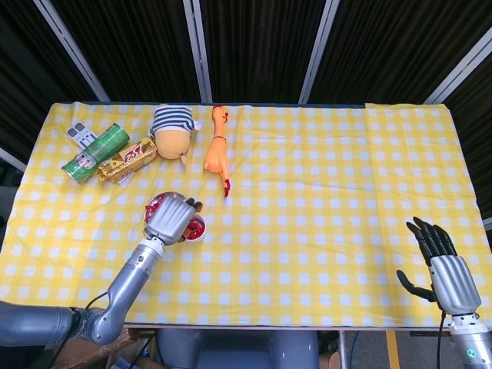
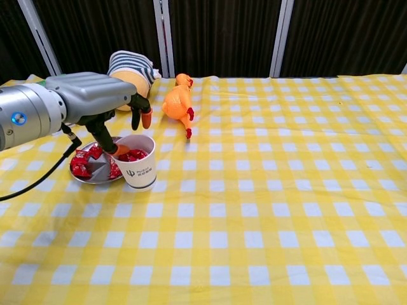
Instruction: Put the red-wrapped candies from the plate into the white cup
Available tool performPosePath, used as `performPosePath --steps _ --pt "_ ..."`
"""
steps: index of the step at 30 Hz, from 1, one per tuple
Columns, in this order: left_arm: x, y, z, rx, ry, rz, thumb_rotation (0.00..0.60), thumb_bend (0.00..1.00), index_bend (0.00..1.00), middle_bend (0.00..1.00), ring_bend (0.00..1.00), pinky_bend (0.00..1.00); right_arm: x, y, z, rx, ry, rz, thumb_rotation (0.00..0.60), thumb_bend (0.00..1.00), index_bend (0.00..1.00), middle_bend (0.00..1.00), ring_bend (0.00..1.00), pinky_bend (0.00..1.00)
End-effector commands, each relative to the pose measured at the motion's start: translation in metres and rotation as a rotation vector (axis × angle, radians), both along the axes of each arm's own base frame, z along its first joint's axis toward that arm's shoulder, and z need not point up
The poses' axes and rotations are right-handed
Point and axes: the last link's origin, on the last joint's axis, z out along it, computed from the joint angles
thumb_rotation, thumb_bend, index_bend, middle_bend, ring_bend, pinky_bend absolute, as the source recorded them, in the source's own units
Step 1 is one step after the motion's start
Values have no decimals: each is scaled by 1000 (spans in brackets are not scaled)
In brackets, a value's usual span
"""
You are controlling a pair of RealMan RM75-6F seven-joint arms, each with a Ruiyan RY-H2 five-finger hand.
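Note:
The white cup [image 2: 138, 170] stands at the left of the table with red-wrapped candies [image 2: 132, 154] inside it. Touching its left side is a small metal plate [image 2: 95, 177] holding several more red candies [image 2: 81, 163]. My left hand [image 2: 95, 101] hovers over the cup's left rim, fingers apart and pointing down, with nothing between them. In the head view this hand [image 1: 171, 218] covers most of the plate [image 1: 152, 204] and part of the cup [image 1: 195, 228]. My right hand [image 1: 440, 261] stays at the table's near right corner, fingers spread and empty.
An orange rubber chicken [image 2: 177, 101] lies just behind the cup. A plush doll in a striped hat [image 1: 171, 131] sits further back left. A gold snack pack [image 1: 127, 159], a green can [image 1: 96, 152] and a small white item [image 1: 79, 133] lie at the far left.

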Motion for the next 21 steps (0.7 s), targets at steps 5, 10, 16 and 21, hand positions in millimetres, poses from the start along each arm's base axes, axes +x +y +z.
performPosePath --steps 5,10,16,21 --pt "-2 6 20 54 -66 11 600 310 292 321 912 951 0 0 0 1 0 0 600 386 0 0 0 0" --pt "-18 12 38 95 -50 46 600 282 289 321 912 951 0 0 0 1 0 -1 600 386 0 0 0 0" --pt "-44 16 41 89 27 106 600 256 275 293 913 951 0 0 -1 3 4 0 600 385 0 0 0 0" --pt "-55 18 29 57 87 115 600 217 236 259 913 951 0 0 -1 2 5 -3 600 386 0 0 0 0"
